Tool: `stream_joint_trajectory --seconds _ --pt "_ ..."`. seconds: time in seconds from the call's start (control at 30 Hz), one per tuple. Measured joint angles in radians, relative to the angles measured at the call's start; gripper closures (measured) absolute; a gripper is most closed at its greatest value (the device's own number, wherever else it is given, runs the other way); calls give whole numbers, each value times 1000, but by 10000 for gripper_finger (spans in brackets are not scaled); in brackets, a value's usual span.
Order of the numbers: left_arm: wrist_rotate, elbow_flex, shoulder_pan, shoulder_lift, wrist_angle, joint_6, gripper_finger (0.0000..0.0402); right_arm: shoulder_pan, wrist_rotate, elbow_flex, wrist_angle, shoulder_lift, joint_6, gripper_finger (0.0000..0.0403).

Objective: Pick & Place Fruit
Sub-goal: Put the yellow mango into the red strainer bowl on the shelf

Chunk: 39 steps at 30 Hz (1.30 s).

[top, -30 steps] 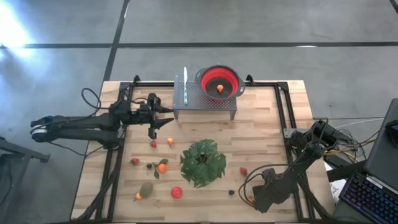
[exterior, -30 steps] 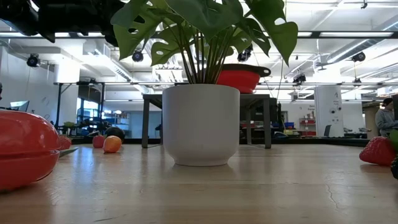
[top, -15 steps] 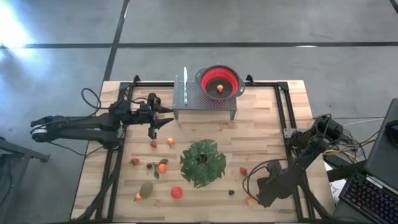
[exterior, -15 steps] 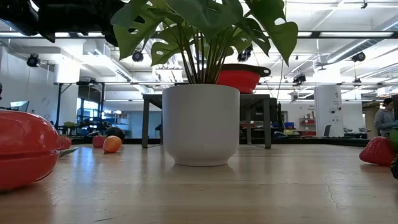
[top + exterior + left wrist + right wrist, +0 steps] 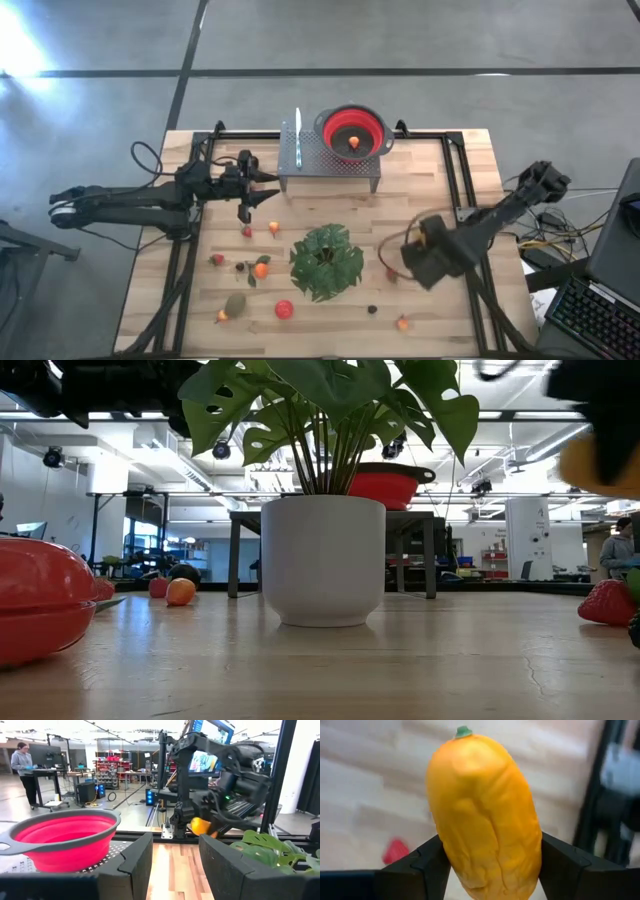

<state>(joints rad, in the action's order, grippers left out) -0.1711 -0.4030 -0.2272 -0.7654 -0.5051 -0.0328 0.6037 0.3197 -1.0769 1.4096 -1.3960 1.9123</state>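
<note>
Yellow-orange oblong fruit is now lifting off the table's near right edge, your right gripper clamping it, heading toward the red colander; left gripper is idling half-open.

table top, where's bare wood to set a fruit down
Free: the table's stretch between the metal rack and the right hand; also the near left corner. Crowded: left of the plant, where the small fruits cluster.

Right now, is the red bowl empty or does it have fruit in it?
Not empty: the red bowl holds one small orange fruit.
</note>
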Motion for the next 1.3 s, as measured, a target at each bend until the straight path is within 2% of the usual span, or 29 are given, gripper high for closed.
stream_joint_trajectory --seconds 0.17,0.3,0.47,0.63,0.83,1.03,1.3 --pt "0 0 0 0 0 -25 234 -190 112 0 -9 100 -265 165" --pt "10 0 0 0 -1 -28 234 -361 152 -24 -67 169 -500 158" --pt "26 0 0 0 -2 -29 234 -554 154 -96 -275 214 -858 165" --pt "27 0 0 0 -3 -32 234 -726 99 -216 -446 202 -1157 168" --pt "27 0 0 0 -3 -32 234 -913 -36 -374 -508 105 -1361 158" --pt "27 0 0 0 -2 -32 234 -1031 -165 -530 -502 -45 -1483 169" --pt "27 0 0 0 18 -32 234 -1096 -173 -746 -419 -259 -1594 157"
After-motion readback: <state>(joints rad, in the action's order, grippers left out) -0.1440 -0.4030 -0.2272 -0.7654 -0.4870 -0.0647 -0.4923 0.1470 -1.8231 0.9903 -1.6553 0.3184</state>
